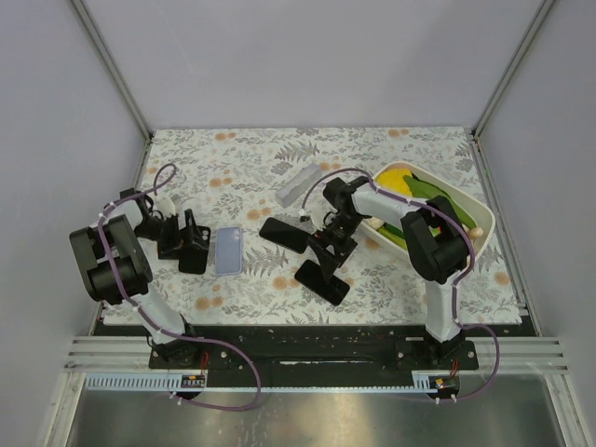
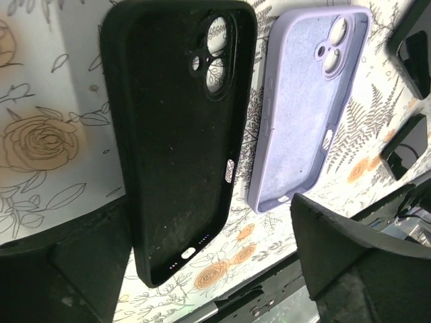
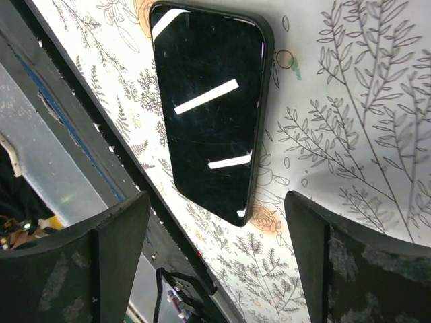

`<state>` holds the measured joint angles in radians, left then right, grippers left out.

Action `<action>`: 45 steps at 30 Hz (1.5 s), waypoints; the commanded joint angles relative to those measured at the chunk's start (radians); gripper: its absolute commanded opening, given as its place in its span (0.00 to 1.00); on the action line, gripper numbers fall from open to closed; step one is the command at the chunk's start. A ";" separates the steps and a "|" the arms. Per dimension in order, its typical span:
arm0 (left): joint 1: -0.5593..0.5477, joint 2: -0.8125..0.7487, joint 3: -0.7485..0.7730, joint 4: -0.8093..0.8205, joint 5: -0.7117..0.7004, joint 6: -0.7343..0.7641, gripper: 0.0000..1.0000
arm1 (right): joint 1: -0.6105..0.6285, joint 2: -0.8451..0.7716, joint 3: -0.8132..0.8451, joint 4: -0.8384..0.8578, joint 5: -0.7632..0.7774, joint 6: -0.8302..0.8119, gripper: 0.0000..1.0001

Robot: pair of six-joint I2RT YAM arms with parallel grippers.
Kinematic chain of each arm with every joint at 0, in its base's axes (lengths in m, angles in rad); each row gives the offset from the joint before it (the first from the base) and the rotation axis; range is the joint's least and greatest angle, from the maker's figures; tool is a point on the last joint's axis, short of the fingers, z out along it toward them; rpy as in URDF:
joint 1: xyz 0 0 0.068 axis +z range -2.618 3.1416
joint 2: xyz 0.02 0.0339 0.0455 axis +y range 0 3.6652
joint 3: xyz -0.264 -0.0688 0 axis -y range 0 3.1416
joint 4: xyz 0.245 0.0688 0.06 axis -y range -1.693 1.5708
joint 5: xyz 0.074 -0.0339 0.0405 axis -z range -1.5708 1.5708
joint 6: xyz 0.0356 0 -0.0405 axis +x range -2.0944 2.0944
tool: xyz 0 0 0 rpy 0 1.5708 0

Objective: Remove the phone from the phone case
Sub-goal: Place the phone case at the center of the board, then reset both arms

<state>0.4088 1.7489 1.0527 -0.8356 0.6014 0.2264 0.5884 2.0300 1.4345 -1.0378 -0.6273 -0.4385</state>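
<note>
Phone [image 3: 209, 108]: lies flat and screen up on the table [image 1: 391, 149], close to the near edge, beside the dark rail. It reflects two bright strips.
Phone case [image 3: 269, 47]: a dark rim hugs the glass all the way round, so the case appears to be on the phone. Its back is hidden.
Right gripper [image 3: 215, 256]: hangs over the near end of the phone with its jaws spread wide and nothing between them. One finger stands off each side and neither touches the phone.
Left gripper [image 2: 205, 256]: sits low over the left side of the table with its jaws wide apart and nothing held.
Black case [image 2: 178, 134]: empty, hollow side up, camera cut-outs at its far end. Its near end lies between the left fingers. Whether a finger touches it cannot be told.
Lilac case [image 2: 310, 101]: empty and hollow side up, just beside the black case on the side toward the table's middle, with a strip of cloth showing between them.
Second phone [image 1: 284, 234]: black and flat, a little farther back, left of the right gripper and apart from the first phone.
Grey bar [image 1: 298, 186]: a pale oblong lying at a slant, farther back again.
White tub [image 1: 473, 212]: on the far right, holding yellow and green things. The right arm crosses its left rim.
</note>
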 commanded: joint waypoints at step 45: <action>0.002 -0.993 -0.158 0.544 -0.052 -0.208 0.99 | -0.153 -1.100 -0.503 0.817 0.807 0.379 1.00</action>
<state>0.4343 0.7910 0.9051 -0.4065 0.5526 0.0673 0.4480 0.9668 0.9703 -0.3000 0.1093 -0.0650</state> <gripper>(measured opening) 0.988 0.993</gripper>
